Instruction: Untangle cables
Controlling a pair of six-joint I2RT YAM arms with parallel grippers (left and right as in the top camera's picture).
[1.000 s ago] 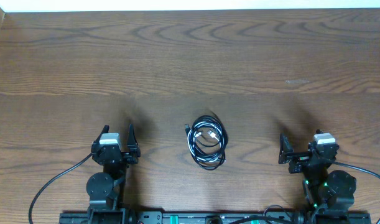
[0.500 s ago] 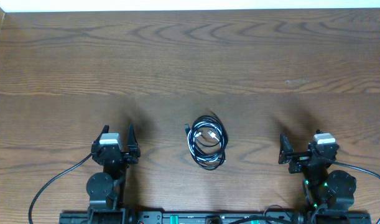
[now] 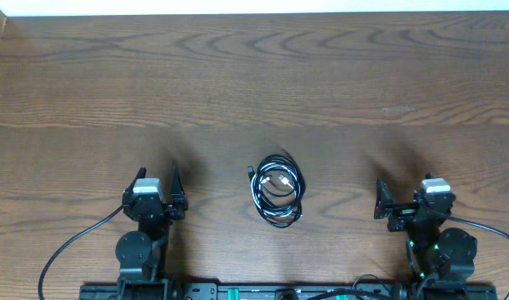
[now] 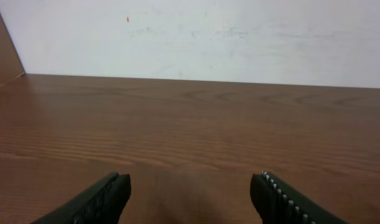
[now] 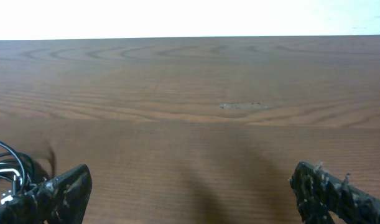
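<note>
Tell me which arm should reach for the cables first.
Right, narrowly. Left gripper and right gripper sit open, similarly far from the cables, but only the right wrist view shows them.

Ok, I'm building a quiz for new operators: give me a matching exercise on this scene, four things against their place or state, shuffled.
1. cable coil
2. left claw
3. right claw
4. pale scuff

A. open, coil at its view's left edge
B. alone on the tabletop's right half
C. midway between both claws
D. open, coil not in its view

Pairs: 1-C, 2-D, 3-A, 4-B
</note>
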